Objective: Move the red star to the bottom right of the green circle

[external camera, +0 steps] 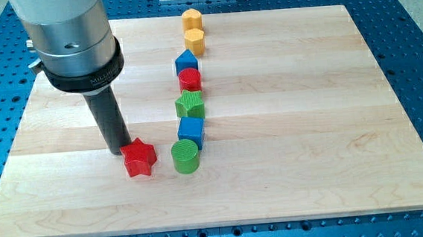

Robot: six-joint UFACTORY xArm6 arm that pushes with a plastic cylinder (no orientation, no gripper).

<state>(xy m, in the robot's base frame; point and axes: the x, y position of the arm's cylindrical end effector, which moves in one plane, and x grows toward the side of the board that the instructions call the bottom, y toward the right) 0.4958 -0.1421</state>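
Note:
The red star (139, 158) lies on the wooden board at the view's lower centre-left. The green circle (186, 157) stands just to the star's right, a small gap between them. My tip (118, 150) rests on the board at the star's upper-left edge, touching or nearly touching it. The dark rod rises from there to the grey arm body at the view's top left.
Above the green circle runs a column of blocks: a blue cube (191, 129), a green star (190, 104), a red circle (190, 79), a blue block (186, 61), and two orange hexagons (195, 40) (192, 20). The wooden board (309, 126) sits on a blue perforated table.

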